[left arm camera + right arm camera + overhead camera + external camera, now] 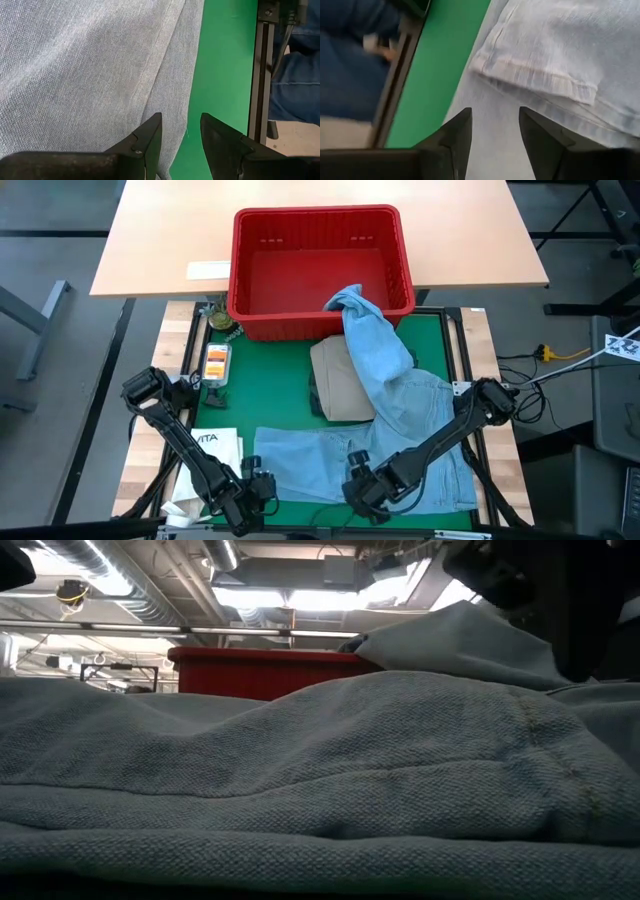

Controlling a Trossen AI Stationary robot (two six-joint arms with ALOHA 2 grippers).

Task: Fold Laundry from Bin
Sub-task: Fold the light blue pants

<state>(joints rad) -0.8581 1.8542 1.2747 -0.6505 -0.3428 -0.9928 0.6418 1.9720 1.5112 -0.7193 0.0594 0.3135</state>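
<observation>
Light blue jeans (390,420) hang by one end over the near rim of the red bin (250,270) and spread across the green mat (270,390) to its near edge, partly covering a khaki garment (340,385). My left gripper (262,485) stands open at the near edge, its fingers (181,122) over the side edge (175,100) of the jeans where cloth meets mat. My right gripper (355,480) stands open over the jeans' near part (495,117), close to a folded hem (535,80). The low view shows the jeans (300,780) filling the foreground.
A white paper bag (215,448) lies on the mat's near left. An orange packet (215,360) and a small item (217,318) sit along the left edge. A black frame rail (257,75) borders the mat. A person in blue (295,75) is beyond the near edge.
</observation>
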